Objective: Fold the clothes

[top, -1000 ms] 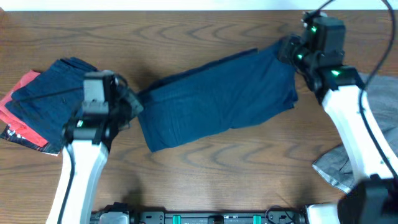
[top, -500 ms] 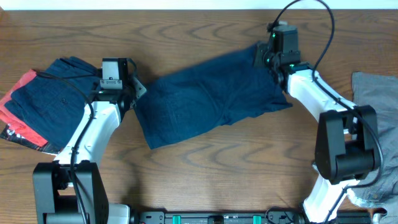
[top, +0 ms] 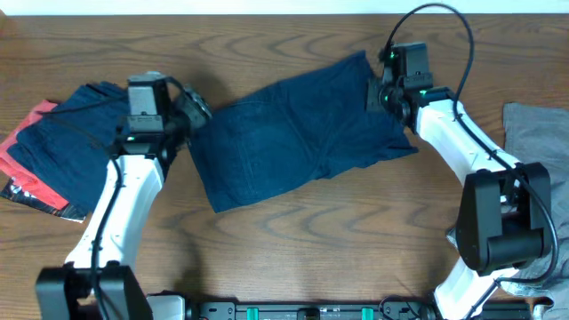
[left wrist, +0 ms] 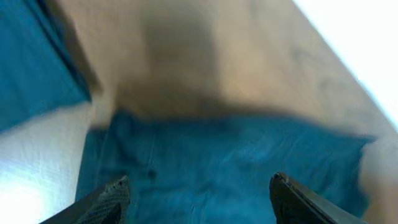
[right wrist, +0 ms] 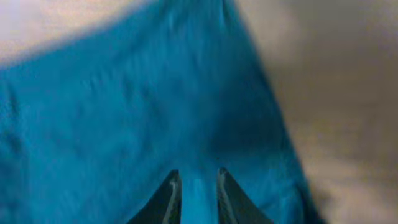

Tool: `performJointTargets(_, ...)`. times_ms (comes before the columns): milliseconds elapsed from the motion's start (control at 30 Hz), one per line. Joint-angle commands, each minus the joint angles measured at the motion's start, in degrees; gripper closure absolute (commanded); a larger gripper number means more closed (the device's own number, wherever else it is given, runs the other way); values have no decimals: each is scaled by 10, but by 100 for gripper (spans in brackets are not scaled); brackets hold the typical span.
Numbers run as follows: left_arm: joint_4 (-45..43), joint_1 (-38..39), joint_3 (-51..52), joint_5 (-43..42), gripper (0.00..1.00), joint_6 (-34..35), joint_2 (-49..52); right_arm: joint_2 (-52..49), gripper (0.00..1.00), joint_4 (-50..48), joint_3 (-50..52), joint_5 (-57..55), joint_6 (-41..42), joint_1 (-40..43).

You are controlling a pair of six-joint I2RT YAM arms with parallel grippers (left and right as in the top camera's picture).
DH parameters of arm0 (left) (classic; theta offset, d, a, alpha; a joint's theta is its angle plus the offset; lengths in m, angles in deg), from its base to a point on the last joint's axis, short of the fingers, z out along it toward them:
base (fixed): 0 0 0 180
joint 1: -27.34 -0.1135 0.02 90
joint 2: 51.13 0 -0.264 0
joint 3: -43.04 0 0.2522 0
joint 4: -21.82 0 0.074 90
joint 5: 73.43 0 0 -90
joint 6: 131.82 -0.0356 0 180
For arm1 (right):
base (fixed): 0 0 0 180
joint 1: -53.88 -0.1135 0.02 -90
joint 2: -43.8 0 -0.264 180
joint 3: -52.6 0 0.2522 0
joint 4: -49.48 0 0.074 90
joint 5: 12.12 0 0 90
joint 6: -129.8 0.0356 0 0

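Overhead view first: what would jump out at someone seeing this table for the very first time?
A big navy garment sprawls, rumpled, across the middle of the wooden table, with a robot arm at each end. The right gripper is nearly shut above its cloth, while the left gripper is open above it. At the far left sits a navy pile over a red cloth.

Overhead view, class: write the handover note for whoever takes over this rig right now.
Left gripper: open, over the left edge of the centre navy garment.
Right gripper: nearly shut, empty, over that garment's right end.
Second navy garment lies on a red garment at the left, seemingly folded.
Grey garment lies at the right edge, unfolded.
Left to do: fold the centre navy garment, then probably the grey one.
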Motion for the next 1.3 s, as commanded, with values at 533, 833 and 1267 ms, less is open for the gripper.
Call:
performJointTargets(533, 159, 62, 10, -17, 26, -15, 122, -68, 99, 360, -3, -128, 100, 19)
performJointTargets(833, 201, 57, 12, -37, 16, -95, 115, -68, 99, 402, -3, -170, 136, 57)
performJointTargets(1267, 160, 21, 12, 2, 2, -64, 114, 37, 98, 399, -5, -153, 94, 64)
